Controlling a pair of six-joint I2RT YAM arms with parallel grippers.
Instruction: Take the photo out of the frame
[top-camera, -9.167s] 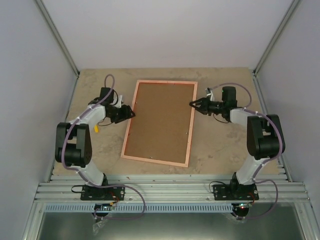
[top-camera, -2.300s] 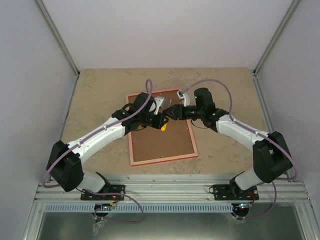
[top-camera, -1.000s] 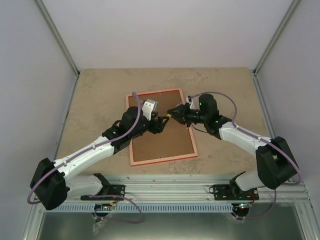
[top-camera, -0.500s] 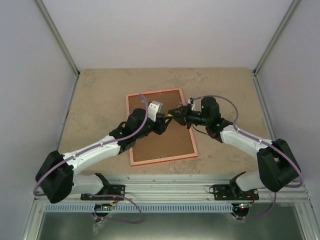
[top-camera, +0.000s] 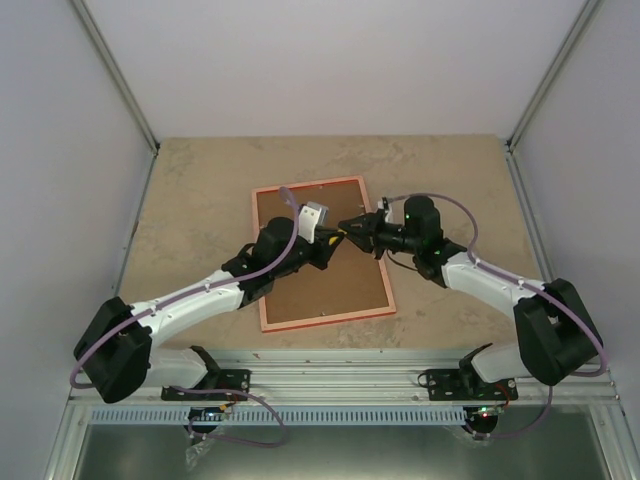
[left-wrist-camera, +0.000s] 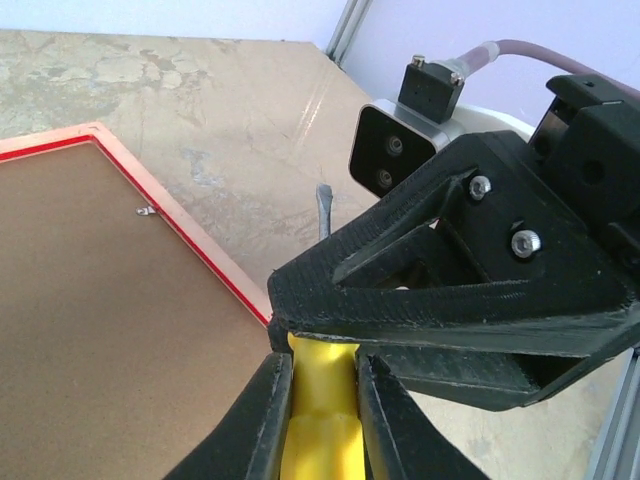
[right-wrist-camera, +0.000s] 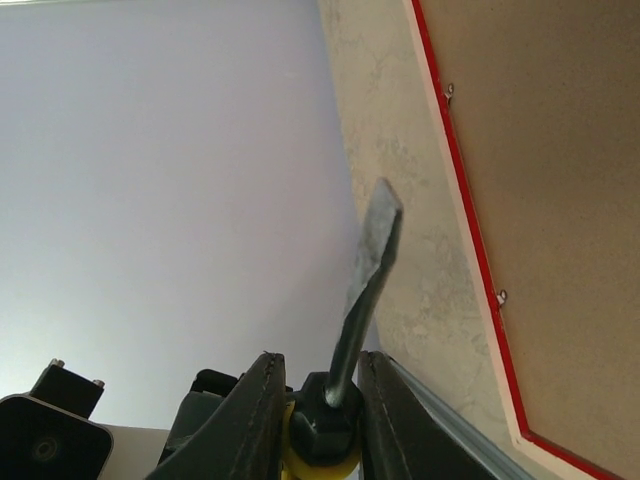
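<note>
The left claw (left-wrist-camera: 318, 362) is pressed onto the yellow handle of a screwdriver (left-wrist-camera: 320, 415), one finger (left-wrist-camera: 268, 400) on each side. Nose to nose with it, the right claw (right-wrist-camera: 320, 368) pinches the same screwdriver at its dark collar, and the flat grey blade (right-wrist-camera: 370, 255) sticks out past its fingers. From above, the left claw (top-camera: 328, 238) and the right claw (top-camera: 350, 226) meet tip to tip over the right part of the frame (top-camera: 325, 285). The frame lies flat on the beige stone-patterned surface (top-camera: 200, 190), near its middle and slightly skewed. Its brown board back faces up inside a pinkish rim, and a thin red edge (left-wrist-camera: 205, 262) runs along the side. Small metal tabs (right-wrist-camera: 501, 296) sit on the board just inside the rim. The photo is hidden from view.
</note>
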